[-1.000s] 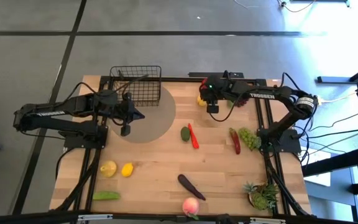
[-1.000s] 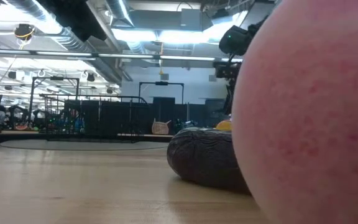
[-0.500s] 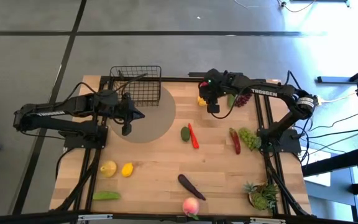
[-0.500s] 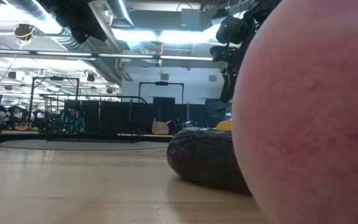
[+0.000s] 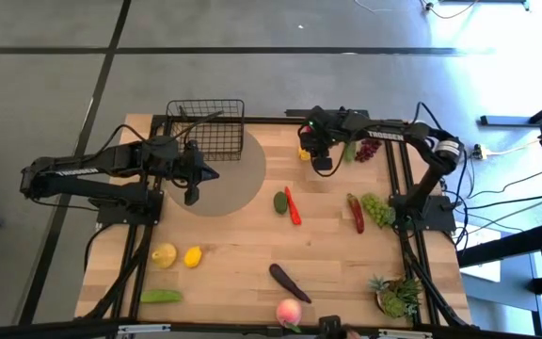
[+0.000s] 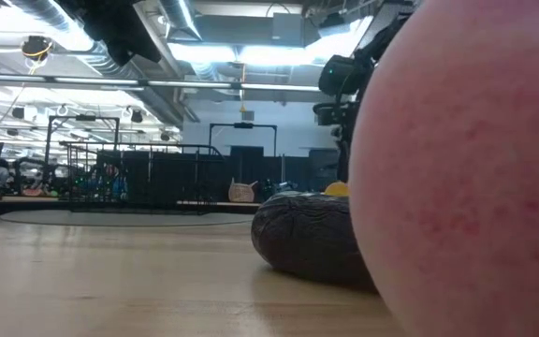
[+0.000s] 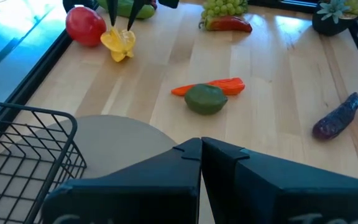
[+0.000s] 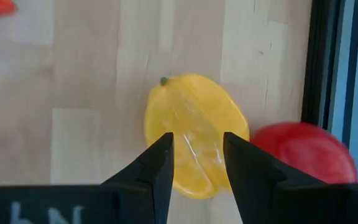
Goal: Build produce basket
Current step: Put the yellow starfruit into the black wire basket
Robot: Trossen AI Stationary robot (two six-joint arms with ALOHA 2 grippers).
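While parted, right pincer (image 8: pixel 196 158) straddles the yellow fruit (image 8: pixel 196 134).

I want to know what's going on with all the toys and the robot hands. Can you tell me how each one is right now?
basket: upright, nothing in it.
left gripper: shut, holding nothing, beside the basket.
right gripper: fingers apart, poised over the yellow fruit, not gripping.
red apple: on the table, beside the yellow fruit.
peach: on the table's near edge.
eggplant: lying flat.
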